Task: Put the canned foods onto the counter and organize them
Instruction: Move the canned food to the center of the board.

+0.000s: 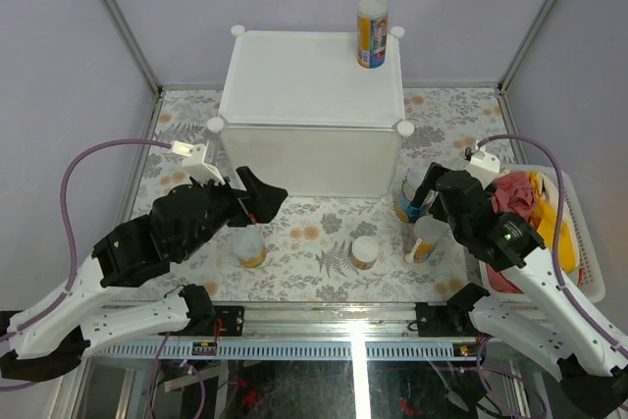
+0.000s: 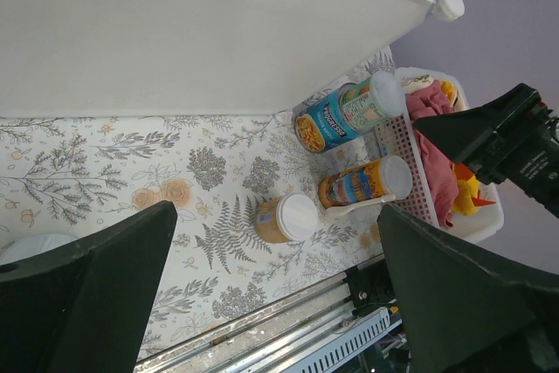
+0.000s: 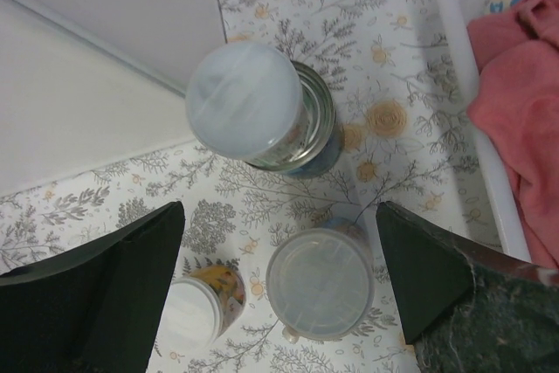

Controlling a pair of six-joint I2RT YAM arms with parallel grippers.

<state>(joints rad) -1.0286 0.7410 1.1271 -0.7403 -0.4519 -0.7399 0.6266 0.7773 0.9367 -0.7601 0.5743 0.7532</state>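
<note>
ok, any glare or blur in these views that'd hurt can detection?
Top external: cabinet top near blown out, glare streak across the front rail. Left wrist: cans sharp, own fingers dark and soft. Right wrist: pale lids low-contrast against the floral mat; no motion blur.

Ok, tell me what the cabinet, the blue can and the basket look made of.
Cabinet: plastic, by the look; matte white panels joined by round corner knobs.
Blue can: probably tin with a glossy printed label; a shiny metal rim shows from the right wrist.
Basket: white moulded plastic, seemingly; its wall is perforated in a grid.
</note>
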